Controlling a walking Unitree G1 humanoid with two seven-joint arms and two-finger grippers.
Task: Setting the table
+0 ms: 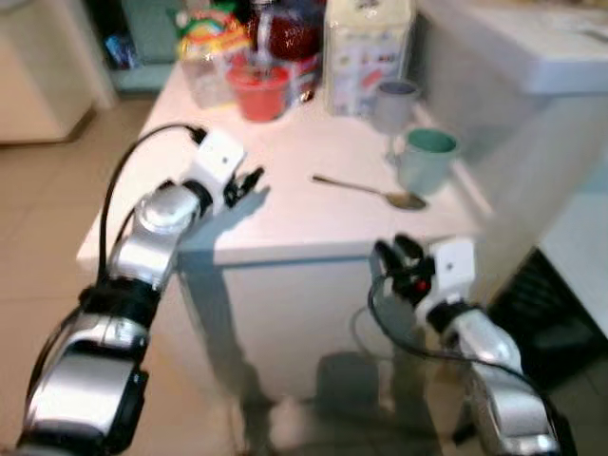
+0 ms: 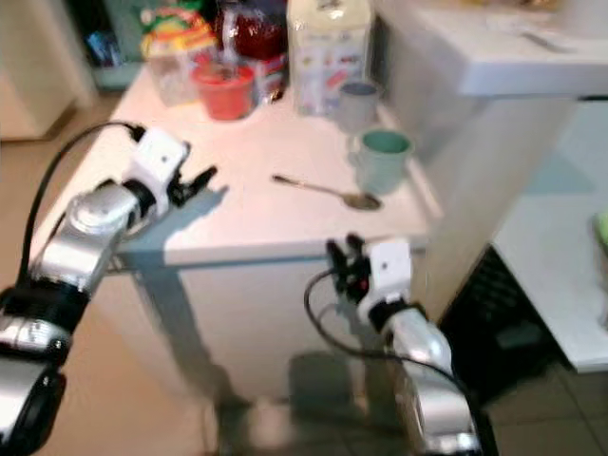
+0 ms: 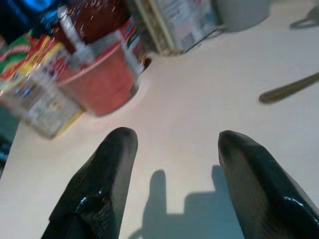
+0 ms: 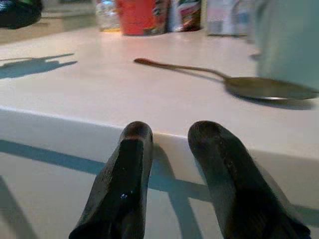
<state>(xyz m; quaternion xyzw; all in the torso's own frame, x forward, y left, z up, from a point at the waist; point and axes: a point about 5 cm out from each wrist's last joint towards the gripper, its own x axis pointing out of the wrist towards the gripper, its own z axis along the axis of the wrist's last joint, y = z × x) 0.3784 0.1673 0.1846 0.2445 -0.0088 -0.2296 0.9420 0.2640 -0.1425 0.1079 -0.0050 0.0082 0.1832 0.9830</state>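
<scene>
A metal spoon (image 1: 370, 190) lies on the white table (image 1: 285, 233) near its front right corner. A pale green mug (image 1: 425, 160) stands just behind the spoon's bowl, and a grey cup (image 1: 394, 103) stands further back. My left gripper (image 1: 249, 180) hovers open over the table's left side, pointing towards the spoon with nothing between its fingers. My right gripper (image 1: 394, 252) sits just in front of the table's front edge, slightly below the top. It is open by a narrow gap and empty. In the right wrist view the spoon (image 4: 249, 87) lies beyond the edge.
At the back of the table stand a red cup (image 1: 258, 92), a dark red jar (image 1: 290, 38), a colourful packet (image 1: 209, 43) and a white carton (image 1: 366, 52). A white counter (image 1: 541, 57) rises on the right, with a dark crate (image 1: 541, 304) below it. Tiled floor lies to the left.
</scene>
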